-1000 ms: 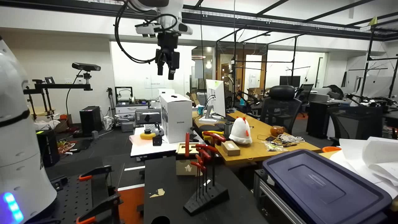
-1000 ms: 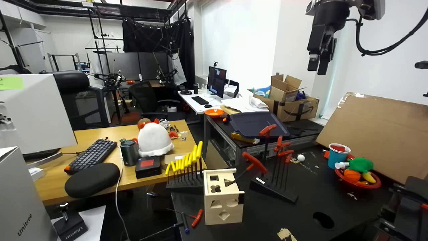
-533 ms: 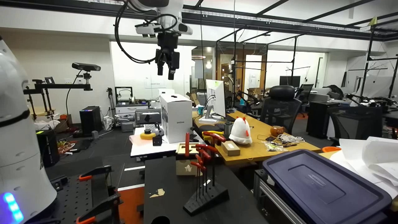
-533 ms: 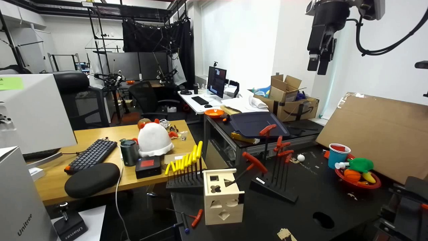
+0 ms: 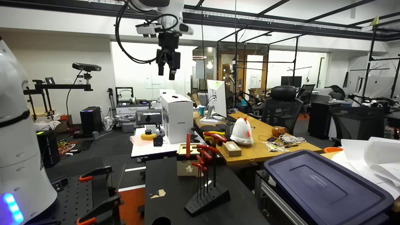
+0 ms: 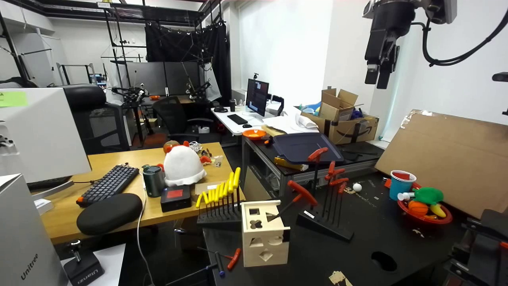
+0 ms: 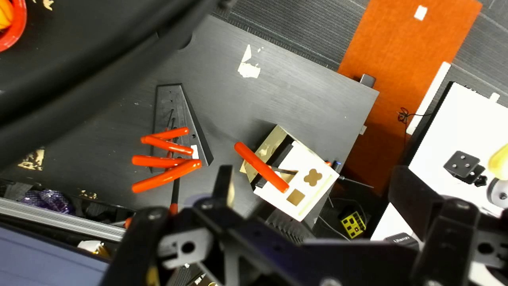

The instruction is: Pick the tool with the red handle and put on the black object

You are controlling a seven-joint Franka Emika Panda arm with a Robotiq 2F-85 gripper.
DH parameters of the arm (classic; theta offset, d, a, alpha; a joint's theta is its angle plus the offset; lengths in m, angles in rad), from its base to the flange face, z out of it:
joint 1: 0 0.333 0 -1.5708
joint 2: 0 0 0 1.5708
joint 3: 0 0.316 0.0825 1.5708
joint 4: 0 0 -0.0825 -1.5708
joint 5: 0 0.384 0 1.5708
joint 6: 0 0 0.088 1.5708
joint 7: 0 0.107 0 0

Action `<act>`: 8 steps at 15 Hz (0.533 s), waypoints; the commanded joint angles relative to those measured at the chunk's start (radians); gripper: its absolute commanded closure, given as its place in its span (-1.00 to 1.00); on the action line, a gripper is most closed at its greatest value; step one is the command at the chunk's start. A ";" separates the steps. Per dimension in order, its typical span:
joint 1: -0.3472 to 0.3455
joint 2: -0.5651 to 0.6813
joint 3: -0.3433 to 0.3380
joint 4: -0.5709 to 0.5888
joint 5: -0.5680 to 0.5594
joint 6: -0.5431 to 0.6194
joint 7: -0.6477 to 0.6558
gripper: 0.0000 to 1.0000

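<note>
Fingers: stood wide, empty, well above wooden box
Red-handled tool: leaned from box below them, handle diagonal to their gap

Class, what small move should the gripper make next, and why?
Probably lower the gripper toward the red-handled tool leaning out of the wooden box: the jaws stand open, nothing between them, well above the tool, which is not yet on the black stand.

The red tool handle looks glossy plastic, the black stand matt, the box smooth wood.
</note>
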 commanded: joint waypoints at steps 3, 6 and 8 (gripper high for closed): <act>-0.016 0.001 0.014 0.002 0.004 -0.003 -0.004 -1.00; -0.025 0.058 -0.010 0.032 0.008 -0.016 -0.050 -1.00; -0.034 0.114 -0.027 0.060 0.013 -0.027 -0.112 -1.00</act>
